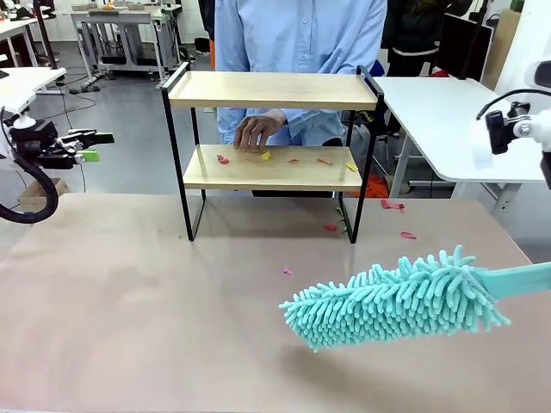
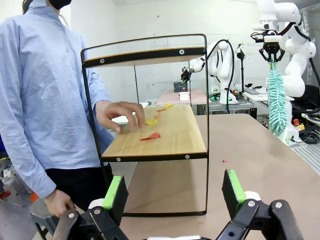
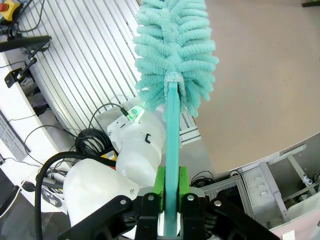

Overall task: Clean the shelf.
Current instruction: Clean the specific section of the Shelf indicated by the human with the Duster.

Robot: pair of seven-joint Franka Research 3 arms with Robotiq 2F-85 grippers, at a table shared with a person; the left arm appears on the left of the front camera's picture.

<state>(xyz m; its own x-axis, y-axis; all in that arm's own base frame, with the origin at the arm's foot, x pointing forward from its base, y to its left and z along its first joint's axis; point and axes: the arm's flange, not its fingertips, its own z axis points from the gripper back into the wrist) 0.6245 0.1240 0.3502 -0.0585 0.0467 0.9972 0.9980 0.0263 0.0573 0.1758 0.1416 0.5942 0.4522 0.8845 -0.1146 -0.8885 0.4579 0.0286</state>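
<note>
Shelf (image 1: pixel 274 90) stands at the far side of the table (image 1: pixel 129 301), open side toward the arms. Its lower board carries coloured scraps (image 1: pixel 223 159), and a person's hand (image 1: pixel 256 131) rests among them (perhaps laying out the mess). Right gripper (image 3: pixel 170 182) is pressed tight on the handle of the teal duster (image 1: pixel 396 297) — head low over the table, well short of the rack, poised to sweep, I'd judge. Left gripper (image 2: pixel 174 190) is spread wide and empty — parked aside, likely to keep the way open.
</note>
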